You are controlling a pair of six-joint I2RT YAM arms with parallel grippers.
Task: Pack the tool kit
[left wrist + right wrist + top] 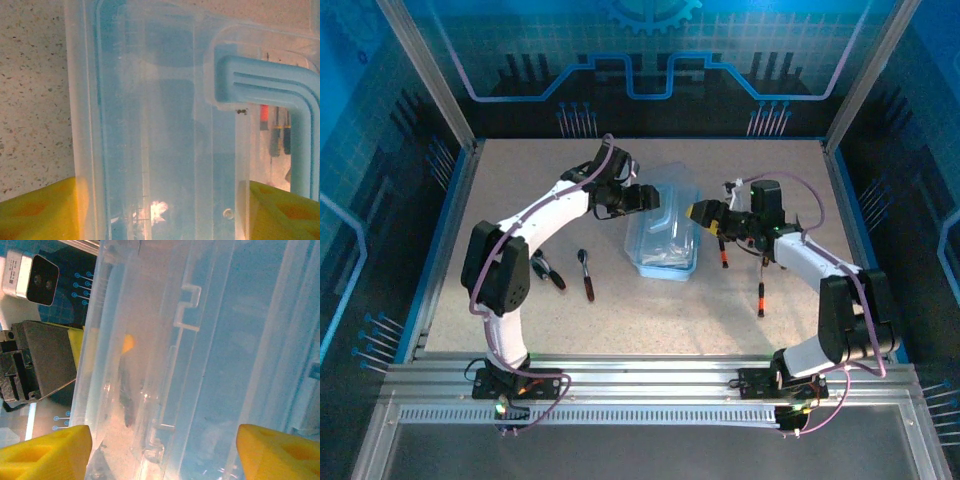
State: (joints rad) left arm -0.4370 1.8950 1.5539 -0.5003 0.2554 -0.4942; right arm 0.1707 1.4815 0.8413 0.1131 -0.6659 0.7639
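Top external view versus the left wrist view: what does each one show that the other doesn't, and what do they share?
Top external: the right gripper beside the tool kit, plus loose tools on the table, with two dark tools left of the case and two screwdrivers to its right. Left wrist: a close look at the clear lid, its blue handle, and the yellow fingertips standing wide apart. Shared: the tool kit and the left gripper, closed on the lid.

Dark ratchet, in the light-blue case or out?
Out. The dark round-headed ratchet lies on the speckled tabletop, left of the translucent light-blue plastic case, apart from it, beside the dark pliers.
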